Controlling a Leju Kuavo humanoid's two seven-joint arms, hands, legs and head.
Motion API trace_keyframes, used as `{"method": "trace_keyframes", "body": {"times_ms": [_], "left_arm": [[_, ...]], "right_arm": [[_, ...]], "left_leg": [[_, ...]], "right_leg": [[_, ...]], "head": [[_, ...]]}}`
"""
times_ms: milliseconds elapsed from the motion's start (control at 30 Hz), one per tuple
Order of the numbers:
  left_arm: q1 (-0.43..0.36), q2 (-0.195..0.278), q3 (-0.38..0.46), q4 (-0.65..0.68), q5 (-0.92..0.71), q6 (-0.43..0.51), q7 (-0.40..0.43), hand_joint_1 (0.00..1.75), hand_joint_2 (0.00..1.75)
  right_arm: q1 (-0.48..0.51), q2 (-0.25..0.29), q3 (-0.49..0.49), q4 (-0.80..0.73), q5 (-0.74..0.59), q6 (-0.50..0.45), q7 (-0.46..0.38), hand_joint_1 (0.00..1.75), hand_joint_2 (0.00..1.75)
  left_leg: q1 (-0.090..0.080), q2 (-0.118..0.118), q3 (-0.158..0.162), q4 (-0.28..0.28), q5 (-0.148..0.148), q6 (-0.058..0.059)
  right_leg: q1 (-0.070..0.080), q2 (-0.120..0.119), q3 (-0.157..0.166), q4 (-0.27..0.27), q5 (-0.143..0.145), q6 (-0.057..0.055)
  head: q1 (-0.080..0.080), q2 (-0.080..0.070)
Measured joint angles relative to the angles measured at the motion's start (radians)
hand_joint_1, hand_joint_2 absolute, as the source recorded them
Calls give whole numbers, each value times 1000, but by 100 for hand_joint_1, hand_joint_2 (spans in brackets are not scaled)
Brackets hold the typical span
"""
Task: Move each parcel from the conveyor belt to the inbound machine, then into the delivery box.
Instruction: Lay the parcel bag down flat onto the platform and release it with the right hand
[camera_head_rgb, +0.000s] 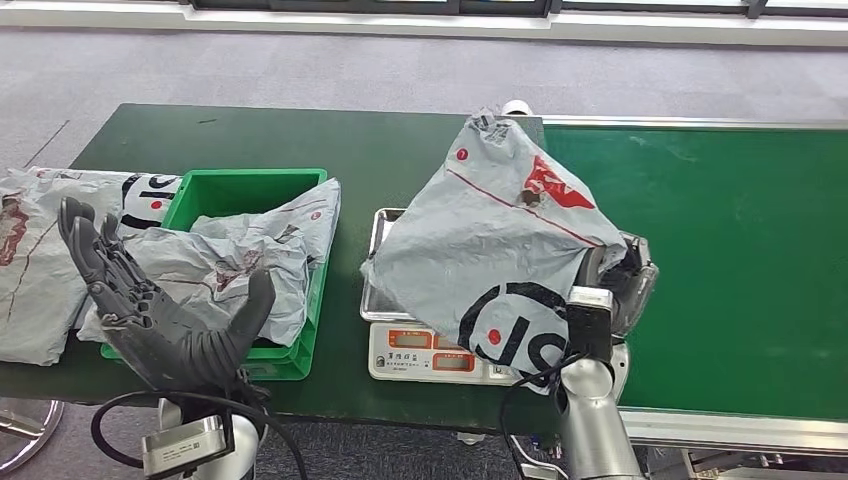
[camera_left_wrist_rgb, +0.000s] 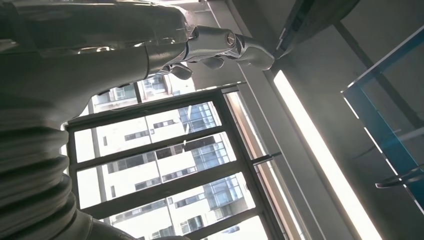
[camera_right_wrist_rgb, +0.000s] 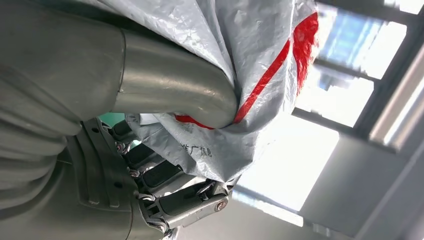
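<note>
Your right robot hand (camera_head_rgb: 620, 285), at the lower right of centre in the head view, grasps the grey parcel (camera_head_rgb: 500, 230); in the right wrist view its thumb and dark fingers (camera_right_wrist_rgb: 165, 175) pinch the plastic. The parcel hangs over the scale (camera_head_rgb: 420, 345), its long axis running from upper centre down toward the lower right. Your left robot hand (camera_head_rgb: 160, 310), lower left, is released, fingers spread, palm up, touching nothing. Beyond it a green bin (camera_head_rgb: 215, 195) holds another grey bag (camera_head_rgb: 255, 255). Everything sits on a dark green surface (camera_head_rgb: 300, 135); the brighter conveyor belt (camera_head_rgb: 740, 250) fills the right, grey floor behind.
</note>
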Motion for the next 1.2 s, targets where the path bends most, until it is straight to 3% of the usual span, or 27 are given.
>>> {"method": "trace_keyframes", "body": {"times_ms": [133, 400, 533, 733, 800, 900, 1067, 1200], "left_arm": [[1, 0, -8, 1, -10, 0, 0, 0, 175], [4, 0, -13, 4, -17, 0, 0, 0, 175], [4, 3, -31, 12, -13, 0, 0, 0, 175], [-4, 6, -50, 51, -1, -1, 0, 0, 175], [-29, 4, -55, 128, -5, -16, 0, 0, 175], [-91, -14, -57, 288, -36, -55, 1, 0, 175], [-219, -67, -59, 522, -70, -100, 9, 0, 175], [-321, -104, -59, 662, -102, -129, 48, 0, 175]], "right_arm": [[-39, -1, 29, 119, 37, 26, 5, 1, 175], [-117, -2, 42, 357, 151, -10, 103, 0, 175], [-124, -5, 16, 392, 387, -30, 233, 0, 175], [-118, 4, -58, 380, 550, -35, 225, 0, 175], [-92, 23, -130, 300, 595, -36, 145, 0, 175], [-28, 54, -225, 50, 541, -38, 26, 0, 175], [55, 75, -258, -373, 492, -38, 4, 0, 175], [81, 77, -258, -583, 457, -37, 1, 0, 175]], "left_leg": [[0, 0, 0, 0, 0, 0], [0, 0, 0, 0, 0, 0], [0, 0, 0, 0, 0, 0], [-1, -1, 0, 0, 0, 0], [-2, -3, 0, 1, 0, 1], [-2, -8, -2, 1, 2, 2], [-3, -5, -2, 1, 1, 2], [-4, -4, -2, 1, 1, 3]], "right_leg": [[0, 0, 0, 0, 0, 0], [0, 0, 0, 0, 0, 0], [0, 0, 0, 0, 0, 0], [0, 0, -1, 0, 0, 0], [0, -3, -1, -1, 0, 0], [0, -9, -1, -1, 0, 0], [-1, -6, -1, -1, 1, 1], [-2, -6, -1, -1, 2, 2]], "head": [[0, 0], [0, 0], [0, 0], [0, 0], [0, 0], [0, 0], [0, 0], [0, 0]]}}
